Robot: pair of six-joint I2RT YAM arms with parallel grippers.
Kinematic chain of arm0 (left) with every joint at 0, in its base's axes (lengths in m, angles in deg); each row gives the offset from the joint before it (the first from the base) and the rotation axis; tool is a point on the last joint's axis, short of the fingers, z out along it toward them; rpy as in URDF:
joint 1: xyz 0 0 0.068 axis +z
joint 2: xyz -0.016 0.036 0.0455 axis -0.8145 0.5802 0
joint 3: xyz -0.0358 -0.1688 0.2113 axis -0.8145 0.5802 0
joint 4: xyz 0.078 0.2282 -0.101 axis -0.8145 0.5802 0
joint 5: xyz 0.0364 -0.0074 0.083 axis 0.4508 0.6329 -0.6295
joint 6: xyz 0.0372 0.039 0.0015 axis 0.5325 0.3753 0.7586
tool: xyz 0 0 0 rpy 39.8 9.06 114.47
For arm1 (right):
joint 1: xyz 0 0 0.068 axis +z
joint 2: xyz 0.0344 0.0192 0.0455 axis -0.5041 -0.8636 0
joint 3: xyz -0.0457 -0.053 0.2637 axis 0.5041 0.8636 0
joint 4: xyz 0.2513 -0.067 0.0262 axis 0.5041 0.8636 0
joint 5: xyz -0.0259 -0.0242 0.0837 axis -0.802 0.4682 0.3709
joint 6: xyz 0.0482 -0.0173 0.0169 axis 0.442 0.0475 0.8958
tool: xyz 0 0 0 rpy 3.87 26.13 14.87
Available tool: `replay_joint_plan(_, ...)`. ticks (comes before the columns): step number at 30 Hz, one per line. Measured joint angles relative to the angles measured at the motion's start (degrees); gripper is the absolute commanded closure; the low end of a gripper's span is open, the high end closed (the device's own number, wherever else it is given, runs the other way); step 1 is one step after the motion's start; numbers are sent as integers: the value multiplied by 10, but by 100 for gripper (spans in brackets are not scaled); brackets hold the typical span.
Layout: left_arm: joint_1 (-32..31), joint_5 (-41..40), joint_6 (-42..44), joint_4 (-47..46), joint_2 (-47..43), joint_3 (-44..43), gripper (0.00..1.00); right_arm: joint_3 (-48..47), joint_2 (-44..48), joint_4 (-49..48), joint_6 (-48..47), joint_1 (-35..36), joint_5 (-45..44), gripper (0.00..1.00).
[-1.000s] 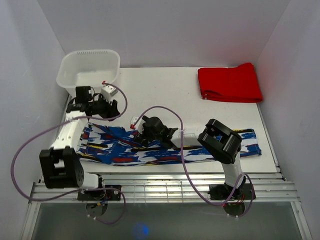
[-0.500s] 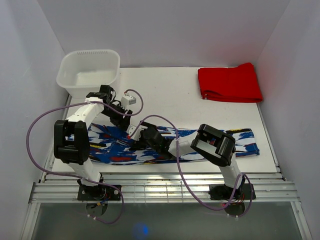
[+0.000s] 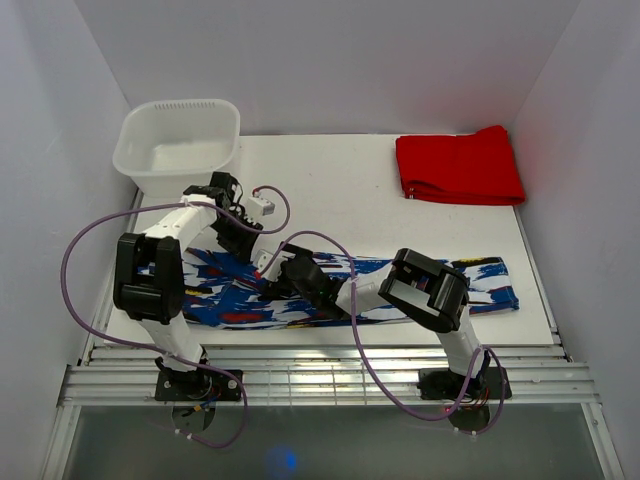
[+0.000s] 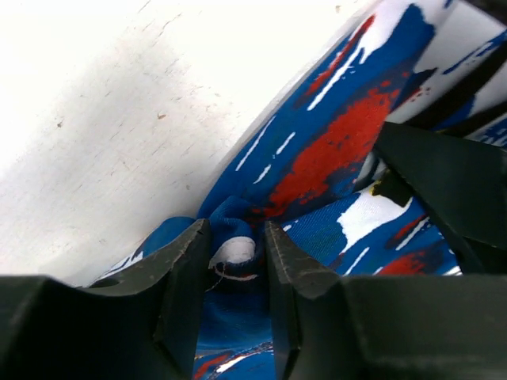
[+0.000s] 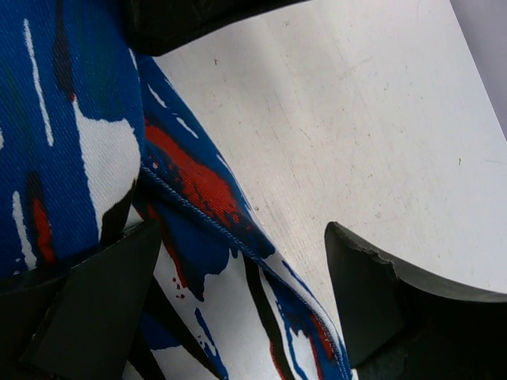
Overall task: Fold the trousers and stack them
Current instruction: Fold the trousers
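The printed trousers (image 3: 230,300) lie flat in a long strip across the near part of the table. My left gripper (image 3: 238,245) is at their far edge near the left end. In the left wrist view it (image 4: 234,253) is shut on a small bunched fold of the trousers (image 4: 341,142). My right gripper (image 3: 275,280) rests on the trousers just right of the left one. In the right wrist view it (image 5: 238,293) is open, its jaws wide apart astride the hemmed edge of the trousers (image 5: 95,158), with bare table under the right jaw.
A plain red folded garment (image 3: 458,165) lies at the back right. A white plastic tub (image 3: 180,140) stands at the back left. The white table (image 3: 340,190) runs between them; its slatted front edge is near the arm bases.
My left gripper has swung from beside the tub down to the trousers' far edge and closed on a fold. My right gripper has barely moved.
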State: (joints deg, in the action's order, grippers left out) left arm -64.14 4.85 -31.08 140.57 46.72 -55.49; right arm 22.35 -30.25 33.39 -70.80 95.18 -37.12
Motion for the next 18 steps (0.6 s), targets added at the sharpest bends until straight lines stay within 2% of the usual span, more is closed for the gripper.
replay_joint_plan(3,-2,-23,-10,-7,4,4,63,8,0,-13,-1,0,-1,10)
replay_joint_plan(5,-4,-33,-13,-8,4,6,72,10,0,-18,-1,0,-1,10)
replay_joint_plan(7,-7,-35,-15,-8,4,7,88,11,0,-19,-1,0,-2,10)
replay_joint_plan(8,-8,-34,-16,-8,4,7,100,11,0,-19,-1,0,-2,10)
replay_joint_plan(13,-8,-34,-26,-25,1,12,100,11,0,-19,-2,0,-2,10)
replay_joint_plan(18,-8,-52,-57,-84,-48,42,100,11,0,-19,-3,0,-6,10)
